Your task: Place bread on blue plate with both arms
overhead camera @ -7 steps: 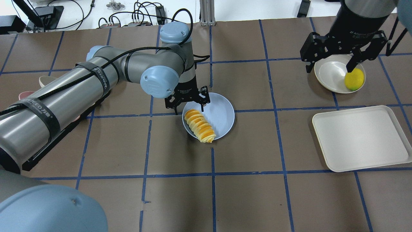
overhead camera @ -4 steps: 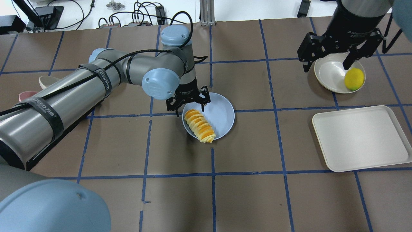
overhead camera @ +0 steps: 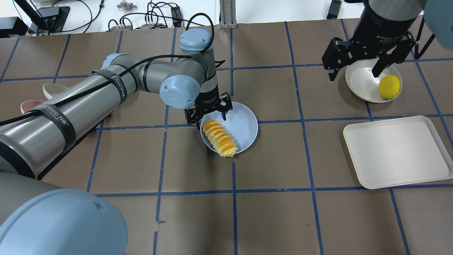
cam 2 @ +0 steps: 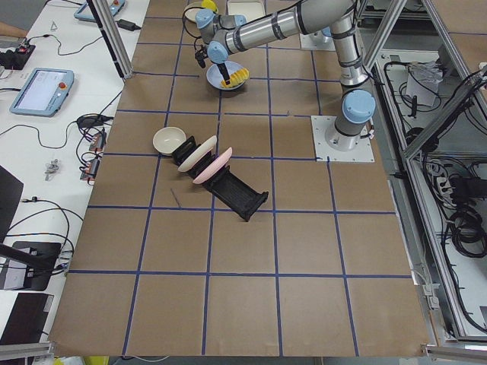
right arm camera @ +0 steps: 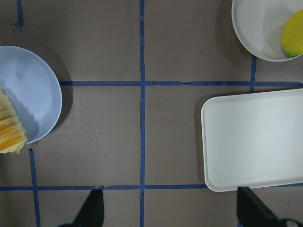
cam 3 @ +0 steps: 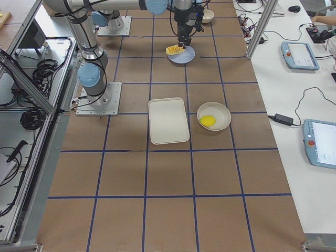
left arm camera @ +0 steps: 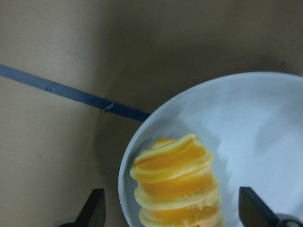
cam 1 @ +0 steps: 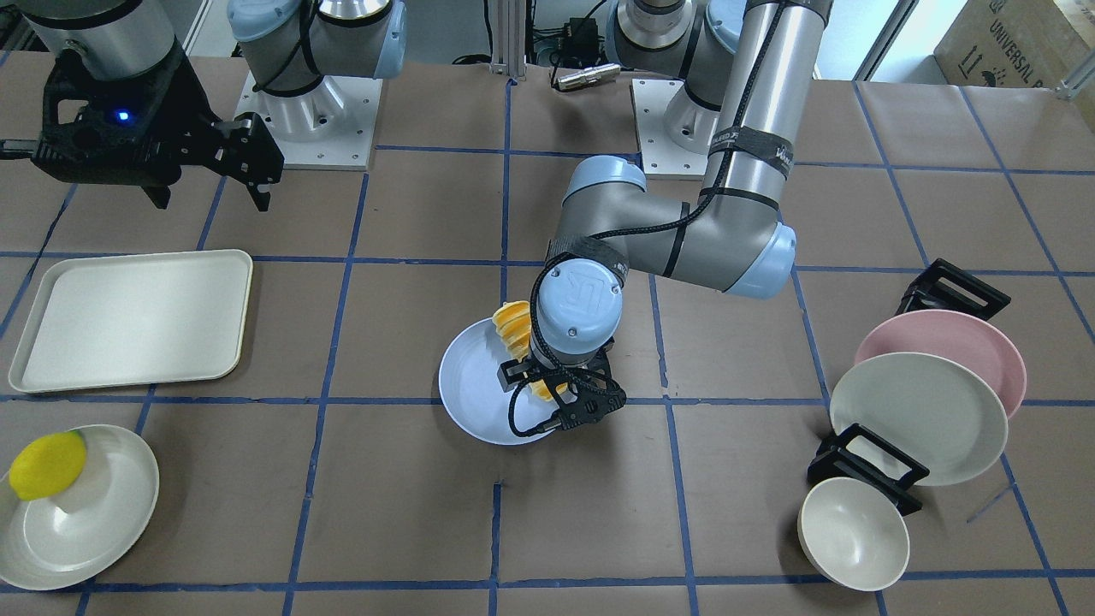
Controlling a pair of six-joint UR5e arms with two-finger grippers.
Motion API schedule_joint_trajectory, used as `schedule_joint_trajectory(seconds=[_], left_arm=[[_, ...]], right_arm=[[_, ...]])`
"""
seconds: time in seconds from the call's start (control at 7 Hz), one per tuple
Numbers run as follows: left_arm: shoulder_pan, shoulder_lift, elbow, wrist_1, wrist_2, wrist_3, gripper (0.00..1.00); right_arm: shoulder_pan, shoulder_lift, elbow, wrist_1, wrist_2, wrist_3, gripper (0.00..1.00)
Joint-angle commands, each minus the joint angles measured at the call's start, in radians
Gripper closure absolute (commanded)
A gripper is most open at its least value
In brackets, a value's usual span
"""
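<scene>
The bread (overhead camera: pixel 220 137) lies on the left part of the blue plate (overhead camera: pixel 244 124), its near end reaching over the rim. My left gripper (overhead camera: pixel 209 118) is open and empty, just above the loaf's far end. In the left wrist view the bread (left arm camera: pixel 177 184) sits between the spread fingertips (left arm camera: pixel 94 210) on the plate (left arm camera: pixel 255 127). In the front view the left gripper (cam 1: pixel 560 400) covers part of the bread (cam 1: pixel 511 329) and plate (cam 1: pixel 475 385). My right gripper (overhead camera: pixel 353 74) is open and empty, high over the far right, at the far left in the front view (cam 1: pixel 211 201).
A lemon (overhead camera: pixel 389 86) lies in a cream bowl (overhead camera: pixel 361 83) beyond and to the right of the right gripper. A cream tray (overhead camera: pixel 396 152) lies at the right. A rack at the robot's left holds a pink plate (cam 1: pixel 958 338) and a cream plate (cam 1: pixel 920 419), with a bowl (cam 1: pixel 854 535) beside.
The right gripper has barely moved. The left arm has turned slightly over the plate's far edge. The bread has not moved.
</scene>
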Motion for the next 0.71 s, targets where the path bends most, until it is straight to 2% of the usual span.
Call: schedule_joint_trajectory(seconds=[0.0,0.57], left_arm=[[0.002,-0.011,-0.005,0.000,-0.005,-0.037,0.02],[-0.004,-0.023,-0.001,0.000,-0.043,-0.081,0.02]], right_arm=[[-0.001,-0.001,0.000,0.001,0.000,0.000,0.00],[0.001,-0.001,0.006,0.003,0.002,0.000,0.00]])
